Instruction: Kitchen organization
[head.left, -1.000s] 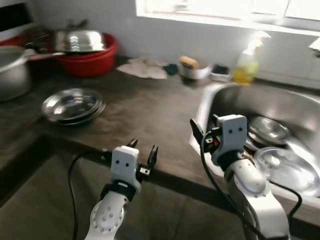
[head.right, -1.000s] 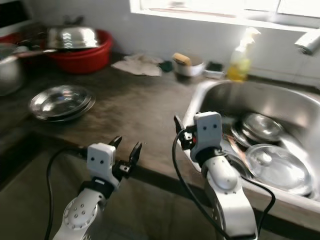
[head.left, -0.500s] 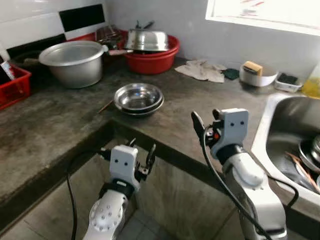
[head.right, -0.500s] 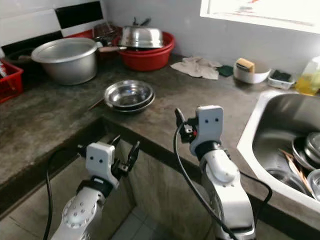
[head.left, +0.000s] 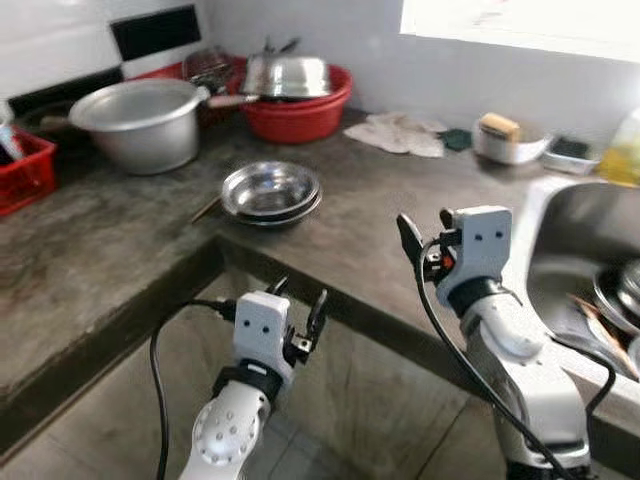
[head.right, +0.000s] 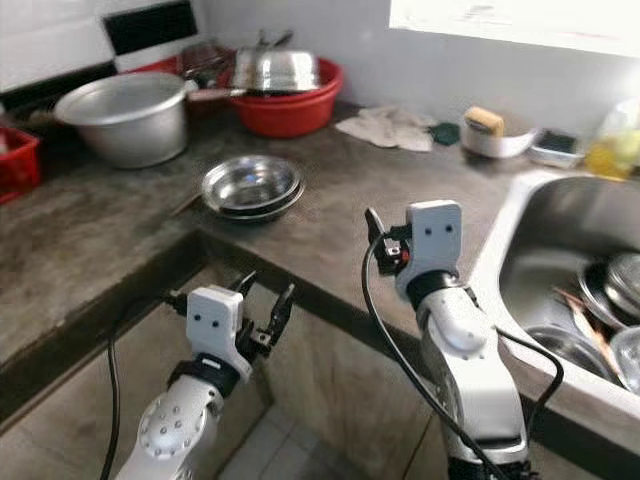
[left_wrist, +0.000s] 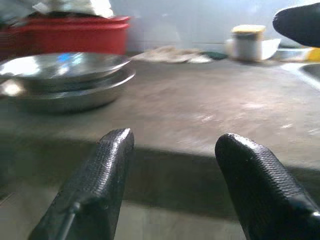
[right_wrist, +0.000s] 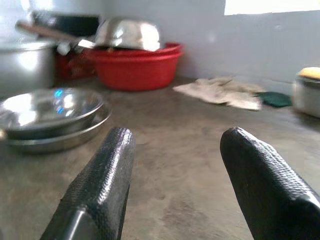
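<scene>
While only the left arm hangs short of the worktop, nothing is held.

Left gripper (head.left: 300, 310): low, in front of the counter's front edge, just above the worktop level; fingers (left_wrist: 97, 175) spread apart, nothing between them.

Right gripper (right_wrist: 175, 165): raised over the front part of the counter, between the stacked bowls and the sink; both fingers parted wide, holding nothing.

Stacked steel bowls (head.left: 271, 192): nested on the dark stone counter (head.left: 360, 215) near its inner corner, ahead of both grippers and apart from them.

Aluminium pot (head.left: 137, 122): upright on the counter, left of the bowls, towards the wall.

Red basin (head.left: 297, 110): at the back by the wall; a steel bowl (head.left: 286, 76) lies upside down on it.

Red crate (head.left: 22, 170): at the far left edge of the counter.

Cloth (head.left: 396, 136): crumpled, lying flat right of the basin; a dark green pad (head.left: 458, 140) just beside it.

White dish (head.left: 508, 146): near the wall, a yellow sponge (head.left: 499, 126) on top.

Sink (head.right: 520, 250): steel, at the right; steel plates (head.right: 620, 290) lie inside; blurred.
</scene>
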